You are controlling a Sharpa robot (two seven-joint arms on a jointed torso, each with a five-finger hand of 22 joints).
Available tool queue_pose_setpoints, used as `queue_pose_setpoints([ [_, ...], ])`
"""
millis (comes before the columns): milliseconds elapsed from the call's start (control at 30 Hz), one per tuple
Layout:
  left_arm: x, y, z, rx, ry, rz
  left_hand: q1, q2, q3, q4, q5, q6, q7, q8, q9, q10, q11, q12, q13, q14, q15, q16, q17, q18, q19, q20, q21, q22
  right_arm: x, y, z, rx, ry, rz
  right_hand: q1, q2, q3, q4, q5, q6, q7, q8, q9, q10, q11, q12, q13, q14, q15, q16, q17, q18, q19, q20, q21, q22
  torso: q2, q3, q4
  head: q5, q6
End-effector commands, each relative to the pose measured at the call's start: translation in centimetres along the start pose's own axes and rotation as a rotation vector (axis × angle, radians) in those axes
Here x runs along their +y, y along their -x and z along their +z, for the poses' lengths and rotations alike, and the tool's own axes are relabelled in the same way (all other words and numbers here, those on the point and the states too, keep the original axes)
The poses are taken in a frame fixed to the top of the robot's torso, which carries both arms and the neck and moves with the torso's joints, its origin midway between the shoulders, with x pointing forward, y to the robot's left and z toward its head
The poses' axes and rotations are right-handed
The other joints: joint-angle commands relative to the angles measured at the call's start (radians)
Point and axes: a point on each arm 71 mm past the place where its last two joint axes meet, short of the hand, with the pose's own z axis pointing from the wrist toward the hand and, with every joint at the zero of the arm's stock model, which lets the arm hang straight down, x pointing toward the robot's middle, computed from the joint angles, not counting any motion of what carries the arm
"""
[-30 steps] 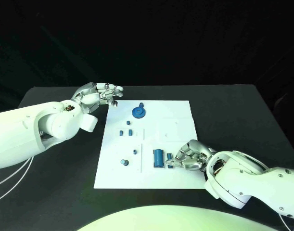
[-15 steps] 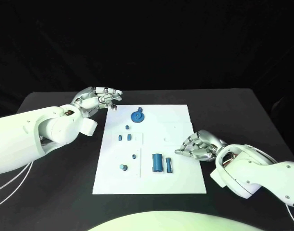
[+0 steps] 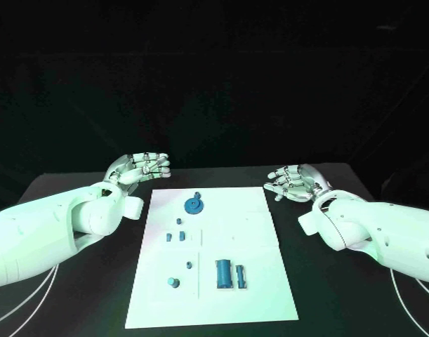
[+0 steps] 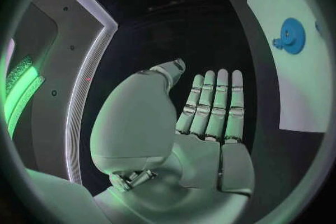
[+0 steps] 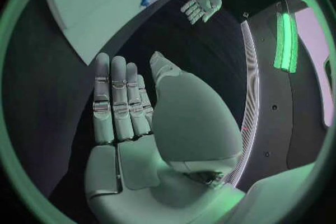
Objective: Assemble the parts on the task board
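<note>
Both of our hands have pulled back off the task board (image 3: 236,232): the left hand (image 3: 141,166) and the right hand (image 3: 291,182) now hover over the black table (image 3: 83,186) beyond its far corners, fingers straight, released and empty. Blue parts lie on the board: the round disc (image 3: 194,205) far, the long block (image 3: 222,274) near.

We find our left hand (image 3: 140,168) and right hand (image 3: 292,182) raised, fingers extended, holding nothing.
</note>
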Motion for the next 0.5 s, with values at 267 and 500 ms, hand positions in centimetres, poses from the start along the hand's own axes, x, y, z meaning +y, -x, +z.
queue_pose_setpoints([
  [267, 0.5, 0.7, 1.8, -0.13, -0.087, -0.036, 0.039, 0.028, -0.078, 0.023, 0.003, 0.003, -0.012, -0.044, -0.045, -0.006, -0.014, -0.135, -0.002, -0.08, -0.008, -0.237, -0.073, -0.054, -0.028, 0.004, -0.156, -0.14, 0.0, 0.6, 3.6, -0.028, 0.075, 0.209, -0.013, 0.011, 0.026, -0.018, -0.002, 0.046, 0.014, -0.116, -0.073, 0.039, 0.043, -0.206, -0.426, -0.015, 0.06, -0.375, -0.248, 0.015, -0.098, 0.066, -0.036, -0.475, -0.015, 0.0086, -0.0047, 0.011, 0.064],
  [500, 1.0, -0.3, 1.3, -0.098, -0.04, -0.01, -0.57, 0.209, -0.461, -0.237, -0.093, -0.814, -0.159, -0.228, -0.279, -0.912, -0.187, -0.28, -0.065, -0.762, -0.164, -0.489, -0.209, -0.178, -0.674, -0.286, -0.258, -0.474, 0.0, 0.1, 3.0, -0.066, 0.035, 0.158, -0.619, 0.173, -0.24, -0.284, -0.061, -0.816, -0.176, -0.341, -0.348, -1.012, -0.116, -0.279, -0.576, -1.035, -0.062, -0.578, -0.618, -0.17, -1.068, -0.169, -0.099, -0.821, -0.031, 0.0075, 0.007, 0.009, 0.059],
])
